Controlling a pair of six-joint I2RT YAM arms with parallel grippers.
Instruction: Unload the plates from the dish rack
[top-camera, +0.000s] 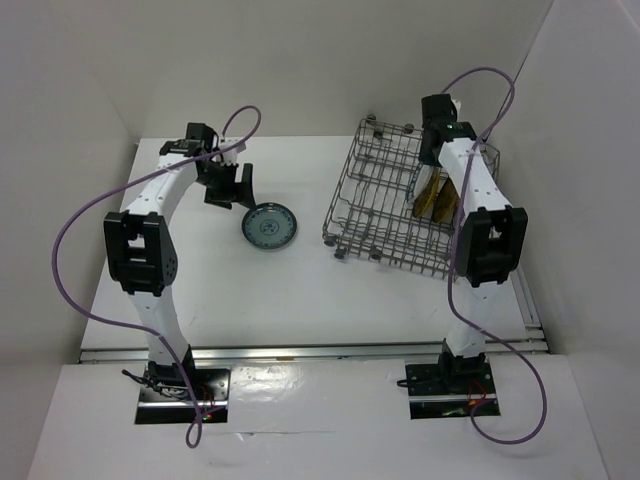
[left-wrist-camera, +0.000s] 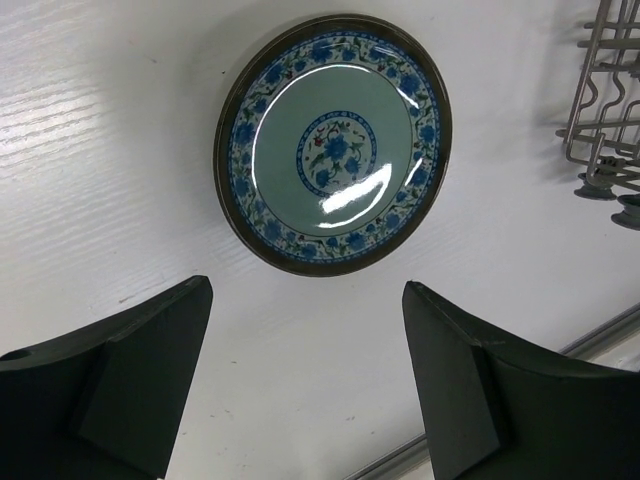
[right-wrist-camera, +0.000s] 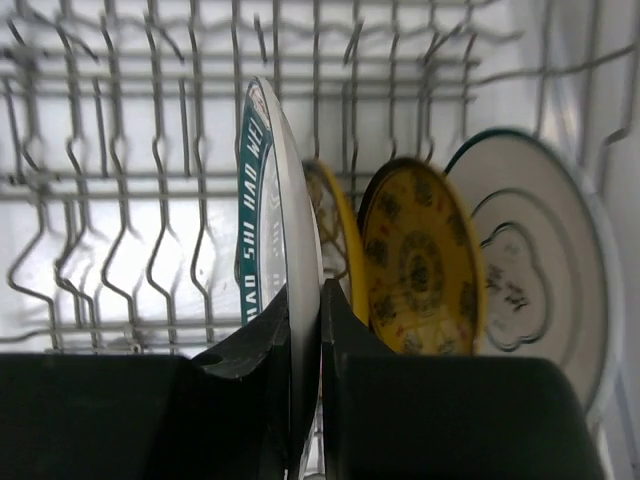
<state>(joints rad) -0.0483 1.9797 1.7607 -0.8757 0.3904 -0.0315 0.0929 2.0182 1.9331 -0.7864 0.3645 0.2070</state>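
A teal patterned plate (top-camera: 268, 225) (left-wrist-camera: 333, 143) lies flat on the white table, left of the dish rack (top-camera: 375, 200). My left gripper (top-camera: 228, 187) (left-wrist-camera: 308, 284) hangs open just left of that plate, with nothing between its fingers. Inside the rack my right gripper (top-camera: 432, 175) (right-wrist-camera: 305, 292) is shut on the edge of an upright white plate with a dark teal rim (right-wrist-camera: 290, 180). To its right stand a yellow plate (right-wrist-camera: 335, 225), an amber-yellow patterned plate (right-wrist-camera: 420, 265) and a white plate with grey lines (right-wrist-camera: 540, 260).
The wire rack (right-wrist-camera: 120, 180) fills the table's right half, and one corner with its wheels (left-wrist-camera: 610, 100) shows in the left wrist view. White walls close in the back and both sides. A metal rail (top-camera: 300, 352) runs along the table's near edge.
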